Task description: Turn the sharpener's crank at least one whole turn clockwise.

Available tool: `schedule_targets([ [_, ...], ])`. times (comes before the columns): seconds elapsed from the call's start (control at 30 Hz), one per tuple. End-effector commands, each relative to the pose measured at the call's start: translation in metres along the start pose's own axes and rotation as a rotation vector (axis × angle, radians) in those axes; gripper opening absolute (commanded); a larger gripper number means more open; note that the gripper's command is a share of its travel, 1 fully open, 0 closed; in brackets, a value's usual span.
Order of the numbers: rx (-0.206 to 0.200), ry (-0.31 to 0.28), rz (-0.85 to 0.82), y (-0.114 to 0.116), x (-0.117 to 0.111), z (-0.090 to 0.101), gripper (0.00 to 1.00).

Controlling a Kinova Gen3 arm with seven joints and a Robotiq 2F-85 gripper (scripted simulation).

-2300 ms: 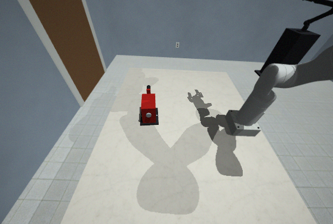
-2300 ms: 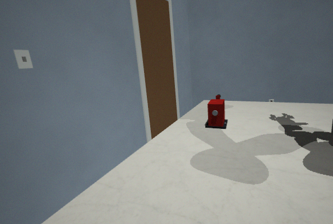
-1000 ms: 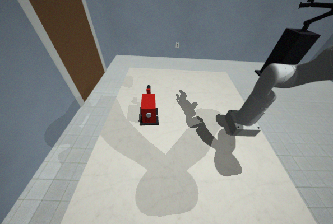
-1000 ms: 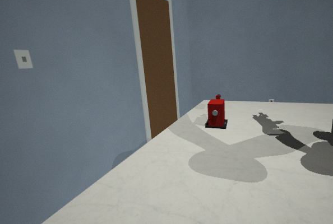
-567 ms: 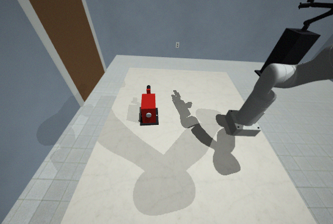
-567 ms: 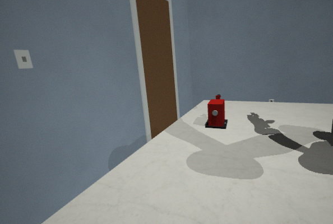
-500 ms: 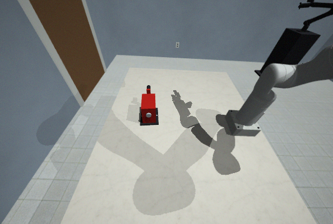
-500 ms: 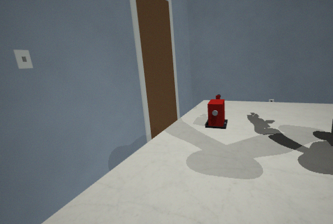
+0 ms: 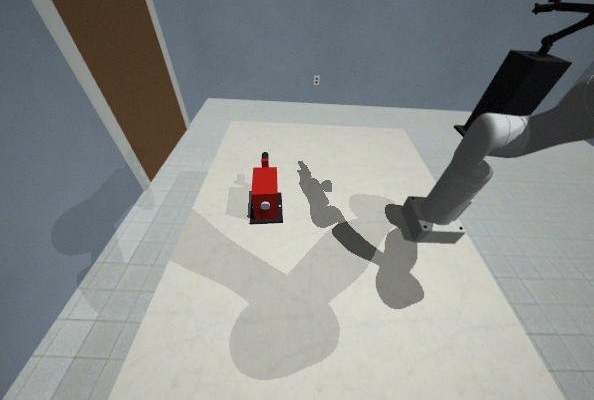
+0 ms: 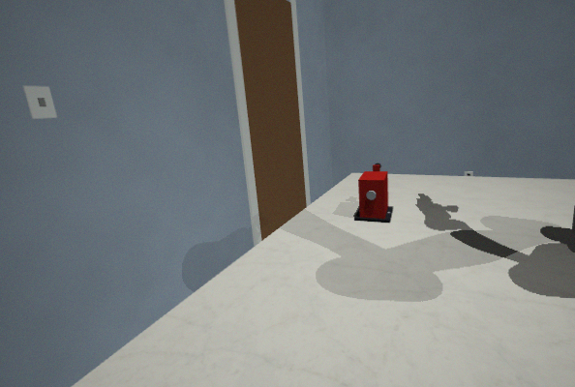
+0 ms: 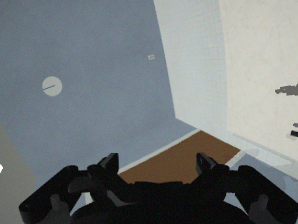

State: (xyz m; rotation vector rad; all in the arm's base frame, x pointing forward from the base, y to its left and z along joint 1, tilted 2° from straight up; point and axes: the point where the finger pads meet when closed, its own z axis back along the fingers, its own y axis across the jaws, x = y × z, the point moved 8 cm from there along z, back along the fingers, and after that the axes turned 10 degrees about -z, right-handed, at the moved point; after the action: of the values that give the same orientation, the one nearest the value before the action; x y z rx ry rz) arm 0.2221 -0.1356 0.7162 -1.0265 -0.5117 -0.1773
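Note:
The red pencil sharpener stands on its black base on the table, left of the arm in the top view. Its red crank is on the far end, away from the top and exterior views. The black knob is at the top. The gripper shows only in the wrist view, wide open with nothing between its fingers. It is outside the top and exterior views and points toward the wall and door. A small dark piece at the wrist view's right edge cannot be identified.
The arm is mounted on a grey block at the table's right side. A tall black box with a thin black jointed arm stands behind it. The table carries shadows of the arm. A brown door is in the wall.

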Motion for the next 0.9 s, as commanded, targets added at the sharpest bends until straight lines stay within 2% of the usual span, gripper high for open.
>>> schedule_targets([
  [0.0, 0.009, 0.003, 0.066, 0.007, 0.012, -0.009, 1.00],
  [0.2, 0.012, 0.003, 0.061, 0.007, 0.011, -0.009, 1.00],
  [0.23, 0.032, 0.004, 0.133, 0.020, 0.025, -0.018, 1.00],
  [0.5, 0.035, 0.005, 0.126, 0.020, 0.023, -0.019, 1.00],
  [0.53, 0.057, 0.006, 0.197, 0.033, 0.036, -0.028, 1.00],
  [0.8, 0.060, 0.006, 0.191, 0.034, 0.034, -0.029, 1.00],
  [0.83, 0.083, 0.007, 0.261, 0.047, 0.046, -0.039, 1.00],
  [0.87, 0.084, 0.007, 0.259, 0.047, 0.046, -0.039, 1.00],
])
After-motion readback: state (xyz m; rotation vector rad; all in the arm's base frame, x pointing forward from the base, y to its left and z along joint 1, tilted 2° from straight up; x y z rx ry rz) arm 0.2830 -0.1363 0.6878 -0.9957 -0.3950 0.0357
